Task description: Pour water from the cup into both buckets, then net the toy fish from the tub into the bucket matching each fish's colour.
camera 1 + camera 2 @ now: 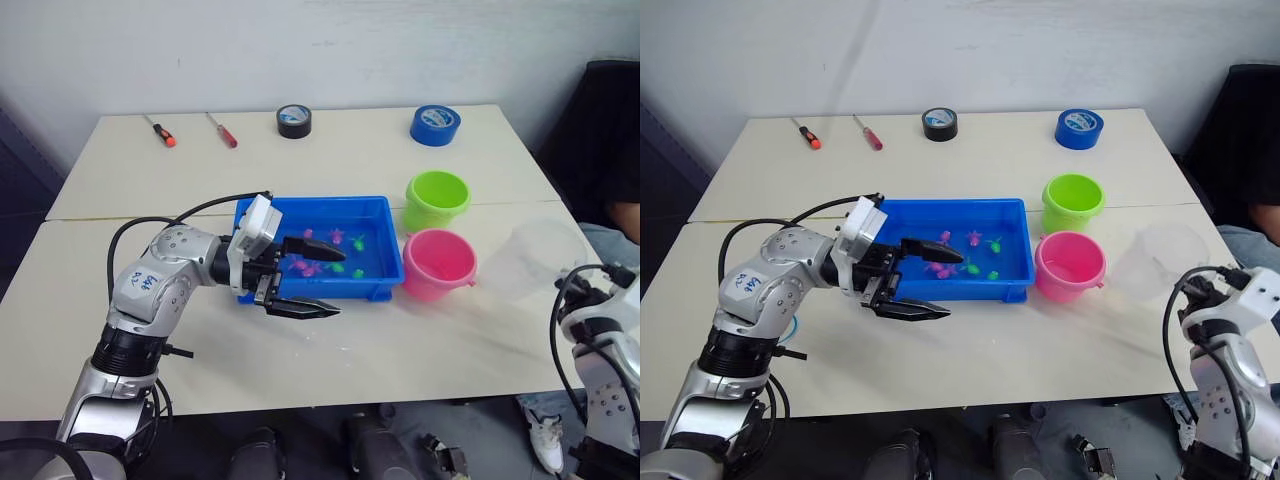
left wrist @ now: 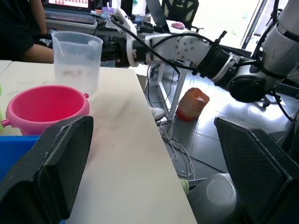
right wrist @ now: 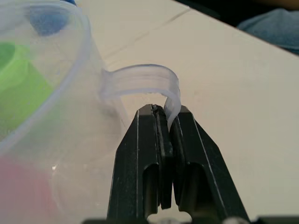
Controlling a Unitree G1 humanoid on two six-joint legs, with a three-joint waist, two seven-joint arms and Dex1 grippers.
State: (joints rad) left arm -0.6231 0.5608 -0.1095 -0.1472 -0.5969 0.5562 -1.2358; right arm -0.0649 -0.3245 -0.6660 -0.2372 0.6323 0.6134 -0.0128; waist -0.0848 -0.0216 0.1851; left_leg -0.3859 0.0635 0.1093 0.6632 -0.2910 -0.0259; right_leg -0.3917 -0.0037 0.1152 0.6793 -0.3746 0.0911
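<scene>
My right gripper (image 3: 167,114) is pinched tight on the handle of the cup (image 1: 1162,262), the two black fingers pressed together with the thin clear strap of the handle caught between their tips. The cup stands upright, mouth up, its handle arching back toward my wrist and its body off to the left of the fingers. Beyond the cup from that hand sits the pink bucket (image 1: 1070,266), just beside it, and past that the green bucket (image 1: 1073,202), close behind the pink one; whether the two touch, I cannot tell. Both stand upright with open mouths up.

Over on the other side, my left gripper (image 1: 923,282) is spread wide, holding nothing. One finger reaches out over the near edge of the tub (image 1: 1011,215), the other hangs over the table (image 1: 1040,350) just outside the tub's front wall, both pointing toward the buckets. The tub lies with its long axis running across me, from that open hand toward the pink bucket, whose side is right by the tub's far end. The toy fish (image 1: 964,254) are scattered in the tub just past my upper fingertip, pink and green mixed; they are too small to say which way each points.

Far across the table are two screwdrivers (image 1: 835,131), a black tape roll (image 1: 939,124) and a blue tape roll (image 1: 1078,128).
</scene>
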